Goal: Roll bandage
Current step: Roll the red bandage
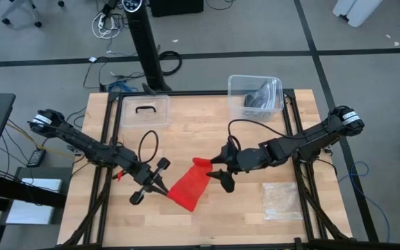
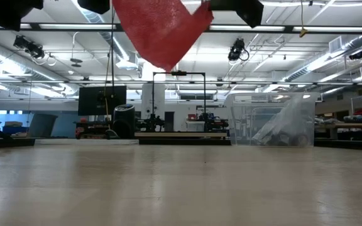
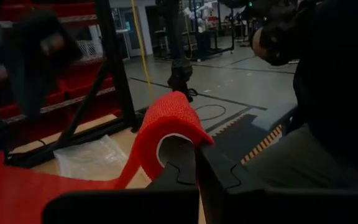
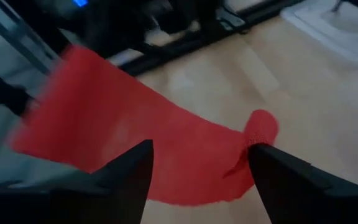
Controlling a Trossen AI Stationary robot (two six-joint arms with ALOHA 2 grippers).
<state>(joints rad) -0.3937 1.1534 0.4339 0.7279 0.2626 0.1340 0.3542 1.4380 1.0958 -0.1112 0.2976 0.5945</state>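
Observation:
The bandage (image 1: 188, 186) is a bright red band hanging in the air between my two grippers. In the low view the bandage (image 2: 162, 31) sags to a point well above the table. My left gripper (image 1: 160, 186) is at the near left, shut on the band's near end. My right gripper (image 1: 222, 172) stands open at the band's far end (image 1: 201, 163). In the right wrist view, the red band (image 4: 135, 137) spreads out beyond its two fingers. My left gripper is shut on the bandage's end, which curls in a loop (image 3: 169, 118) over the fingertips (image 3: 182, 165). The fingers lie level and point toward the table's right. From the loop the band (image 3: 17, 193) runs off clear of the table. My right gripper's jaws stand wide apart and pinch nothing. The band's curled far end (image 4: 263, 127) lies right at the tip of one finger (image 4: 260, 155). I cannot tell whether they touch.
A clear bin (image 1: 255, 94) with something dark in it stands at the far right. A clear lid with a handle (image 1: 144, 111) lies at the far left. A clear plastic bag (image 1: 282, 200) lies on the near right of the wooden table (image 1: 207, 132).

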